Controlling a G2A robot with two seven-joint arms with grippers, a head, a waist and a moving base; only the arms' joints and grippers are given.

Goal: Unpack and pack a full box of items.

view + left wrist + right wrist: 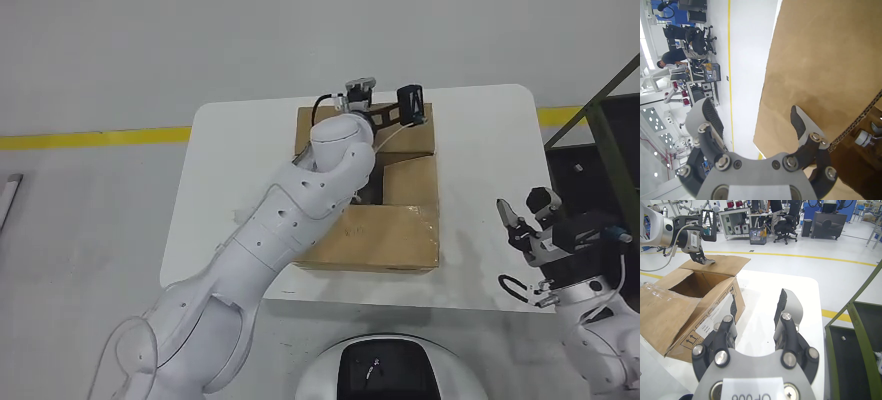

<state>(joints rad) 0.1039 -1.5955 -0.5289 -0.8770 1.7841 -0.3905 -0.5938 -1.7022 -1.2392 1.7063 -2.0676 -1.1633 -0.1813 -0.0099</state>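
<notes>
A brown cardboard box (pixel 400 235) (pixel 668 309) stands on the white table (pixel 480 130) with its top flaps folded outward. My left gripper (pixel 360 84) (pixel 748 108) (pixel 704 261) is open at the far flap (pixel 412 140) (pixel 819 66) (pixel 725 264). One finger (pixel 797 123) lies on the flap's face and the other hangs past its edge. Under the flap, a white cylindrical item (pixel 864 140) sits inside the box. My right gripper (pixel 522 212) (pixel 758 294) is open and holds nothing, above the table to the right of the box.
A green-framed rack (pixel 600 110) (pixel 848 342) with a dark tray stands just off the table's right edge. Bare table surface (pixel 787 285) lies between the box and that edge.
</notes>
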